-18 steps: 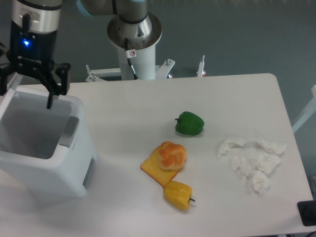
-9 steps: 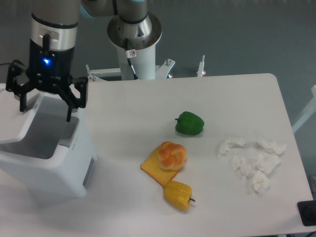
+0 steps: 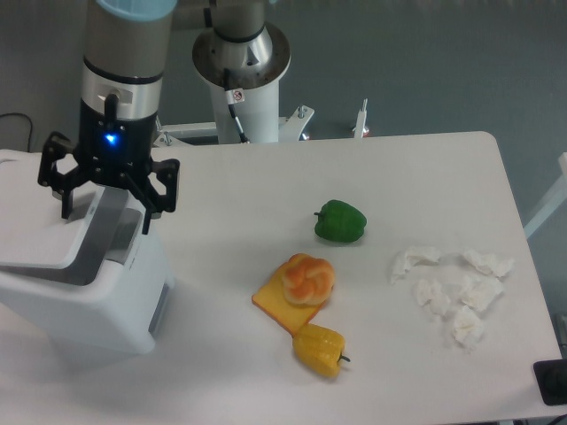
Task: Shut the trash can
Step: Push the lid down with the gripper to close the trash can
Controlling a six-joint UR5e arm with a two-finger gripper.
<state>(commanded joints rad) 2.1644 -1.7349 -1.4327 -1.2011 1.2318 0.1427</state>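
Spanning most of the view, the white surface has rounded corners and its far and right edges show, with grey floor beyond. The trash can stands at the surface's left edge, partly cut off by the frame: a large white boxy bin with rounded corners, a grey vent-like panel on its right side and a grey strip along its top right rim. Its flat white lid lies tilted low over the opening, with a dark gap showing under the lid's right edge; what is inside cannot be seen. The pincer hangs just above the bin's top, fingers spread wide, holding nothing. To the right, well apart from the bin, crumpled white tissues lie near the right edge, an orange bun on a bread slice sits mid-surface, a green pepper behind it, a yellow pepper just in front
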